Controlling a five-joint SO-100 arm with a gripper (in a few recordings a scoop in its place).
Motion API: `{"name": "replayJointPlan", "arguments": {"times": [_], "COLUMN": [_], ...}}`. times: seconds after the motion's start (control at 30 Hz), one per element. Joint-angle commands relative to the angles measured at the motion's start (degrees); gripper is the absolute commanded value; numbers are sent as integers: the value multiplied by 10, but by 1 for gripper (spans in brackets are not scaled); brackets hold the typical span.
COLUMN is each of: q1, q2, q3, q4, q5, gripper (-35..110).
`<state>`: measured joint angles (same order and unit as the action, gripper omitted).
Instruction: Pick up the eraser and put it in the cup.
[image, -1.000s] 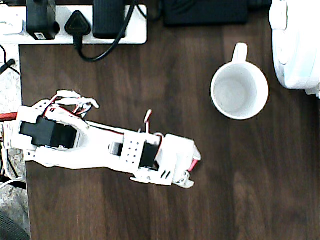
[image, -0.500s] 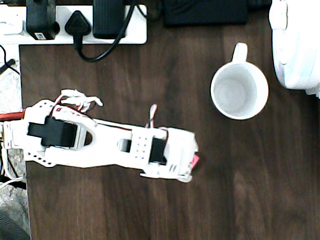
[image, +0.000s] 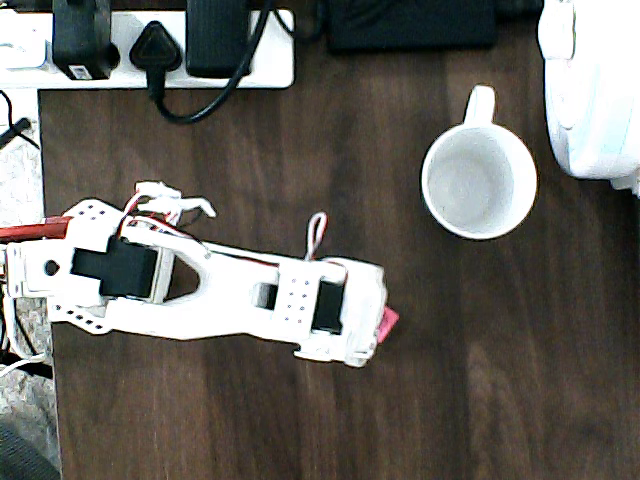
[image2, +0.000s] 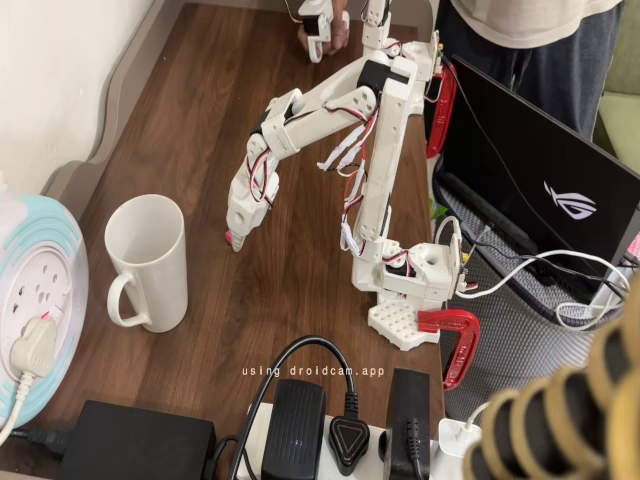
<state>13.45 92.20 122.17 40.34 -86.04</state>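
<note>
The white arm reaches out, elbow raised. Its gripper (image2: 236, 238) points downward, fingers closed on the eraser (image: 388, 323).

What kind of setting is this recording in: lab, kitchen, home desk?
Most likely a home desk or hobby workspace: a dark wooden table with a power strip of plugged-in adapters, a laptop beside the clamped arm, and a white mug.

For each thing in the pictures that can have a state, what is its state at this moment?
eraser: at the gripper's tip, mostly hidden; lifted or on the table, cannot tell.
cup: upright, nothing inside, handle pointing away from the arm.
gripper: pointing down at the table, tip at the eraser; open or shut, cannot tell.
power strip: several plugs inserted.
red clamp: fixing the arm's base to the table edge.
</note>
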Motion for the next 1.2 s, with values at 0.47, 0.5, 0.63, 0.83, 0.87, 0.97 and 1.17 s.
{"name": "replayJointPlan", "arguments": {"times": [0.47,0.5,0.63,0.83,0.87,0.97,1.17], "q1": [4,3,3,-6,-11,-33,-126], "q2": [-33,-33,-32,54,89,210,391], "q3": [-60,-60,-58,-43,-37,-24,-26], "q4": [26,26,26,40,44,52,23], "q5": [-34,-35,-34,-6,-3,5,38], "gripper": [7,4,0,0,0,0,0]}}
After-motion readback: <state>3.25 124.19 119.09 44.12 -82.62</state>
